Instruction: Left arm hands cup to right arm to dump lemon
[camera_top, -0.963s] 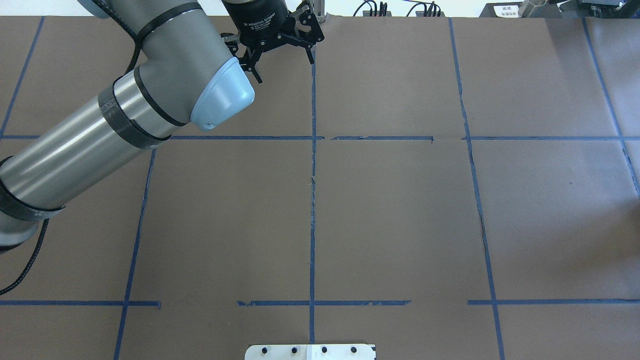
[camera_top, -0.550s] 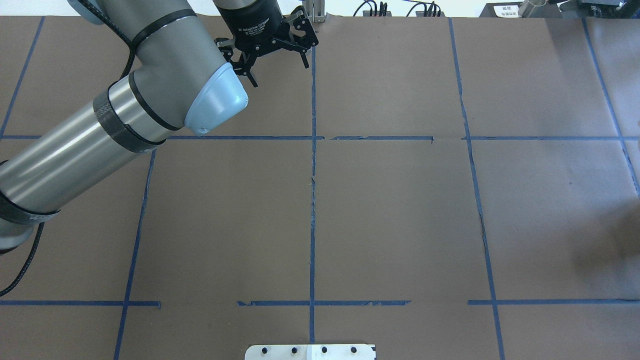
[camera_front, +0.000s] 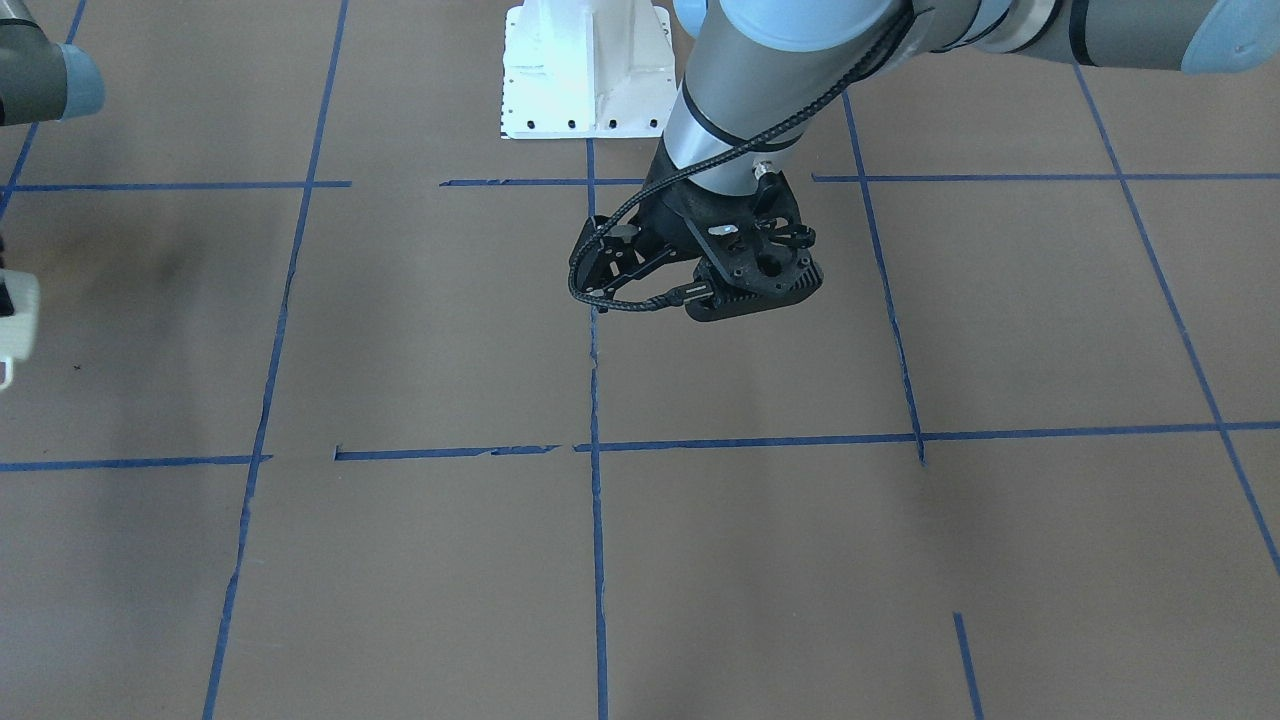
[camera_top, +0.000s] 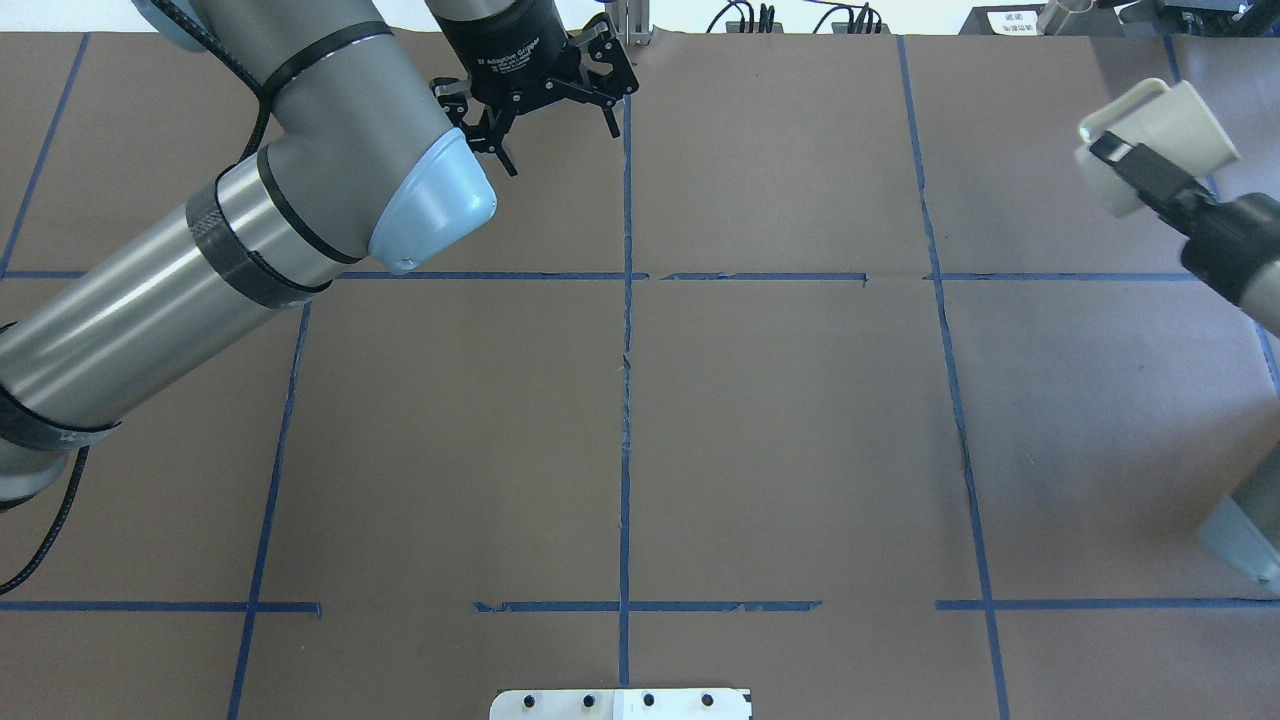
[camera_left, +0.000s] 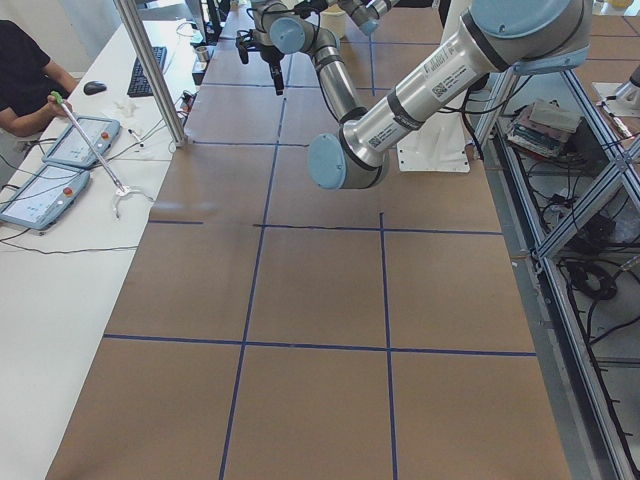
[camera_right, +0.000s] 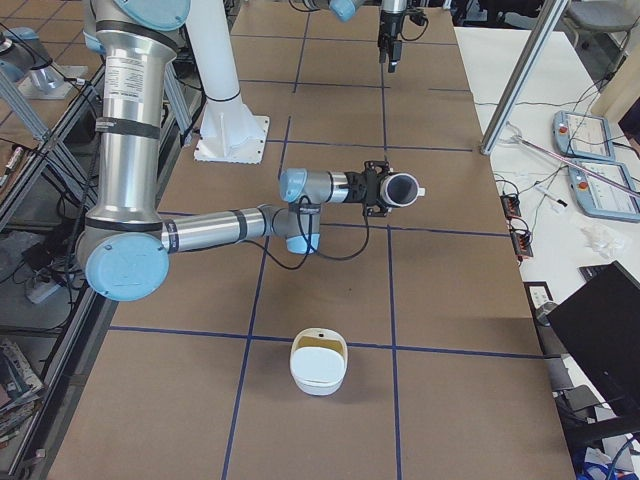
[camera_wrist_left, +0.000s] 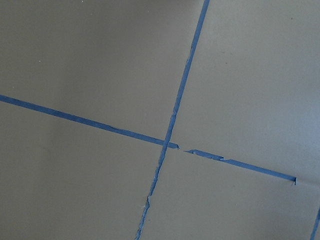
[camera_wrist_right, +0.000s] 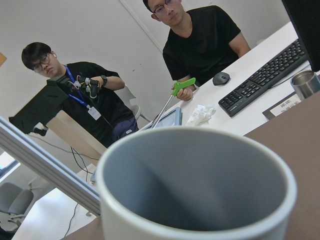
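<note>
Overhead view: the left tool (camera_top: 563, 148) is spread wide and empty at the far side of the tabletop (camera_top: 780, 450). The right tool (camera_top: 1125, 160) is closed on the cup (camera_top: 1180, 115), in the air near the right edge.

Right side view: the cup is tipped sideways, well apart from a white bowl (camera_right: 318, 368).

Right wrist view: no lemon shows inside the cup. The cup is probably stiff, smooth and breakable, so a firm pinch on its wall seems best.
</note>
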